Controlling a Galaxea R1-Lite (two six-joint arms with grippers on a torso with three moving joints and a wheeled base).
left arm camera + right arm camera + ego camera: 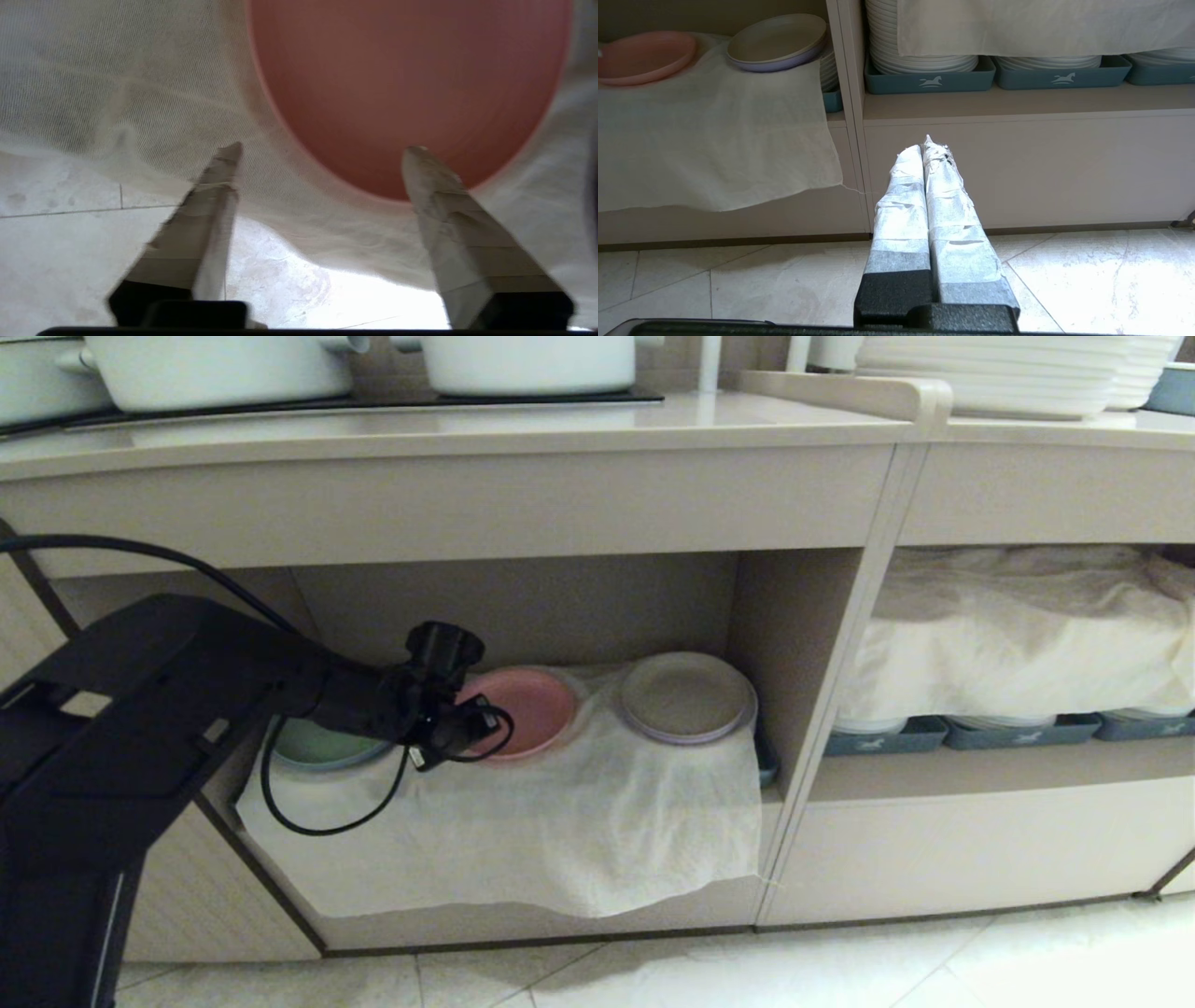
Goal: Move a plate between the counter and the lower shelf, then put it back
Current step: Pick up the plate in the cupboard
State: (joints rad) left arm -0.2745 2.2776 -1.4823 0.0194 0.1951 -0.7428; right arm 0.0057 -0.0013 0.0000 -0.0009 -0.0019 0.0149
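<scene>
The pink plate [532, 707] lies flat on the white cloth [523, 840] that drapes the lower shelf [794, 644], below the beige counter [467, 429]. My left gripper [471, 721] hovers at the plate's near edge, reaching into the shelf from the left. In the left wrist view the left gripper [325, 148] is open, with cloth and part of the plate's rim in the gap. One fingertip [420, 161] overlaps the rim of the plate [411, 84]. My right gripper [924, 144] is shut and empty, parked low facing the cabinet base, with the plate [642, 56] far off.
A green plate [317, 747] sits left of the pink one, half hidden by my arm, and a beige-grey plate [686, 695] sits to its right. White pots [215, 369] stand on the counter. The neighbouring compartment holds blue-grey trays [1018, 733] of white plates under cloth.
</scene>
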